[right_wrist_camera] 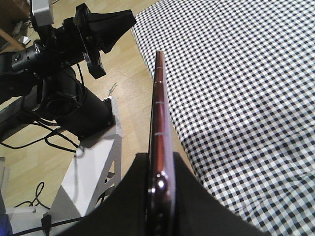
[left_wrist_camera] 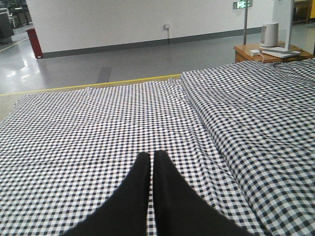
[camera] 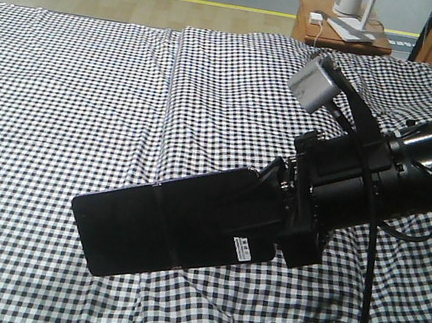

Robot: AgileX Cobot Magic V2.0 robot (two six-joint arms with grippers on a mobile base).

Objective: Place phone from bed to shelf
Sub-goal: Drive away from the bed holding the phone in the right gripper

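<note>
I see my right gripper (right_wrist_camera: 160,160) clamping the phone (camera: 163,223) above the bed (camera: 59,100), its white barcode sticker (camera: 243,249) too small to read, the left gripper (left_wrist_camera: 151,156) closed tight.

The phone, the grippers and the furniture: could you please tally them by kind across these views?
phone: 1
grippers: 2, the left gripper and the right gripper
bed: 1
bedside table: 1
Total: 5
</note>
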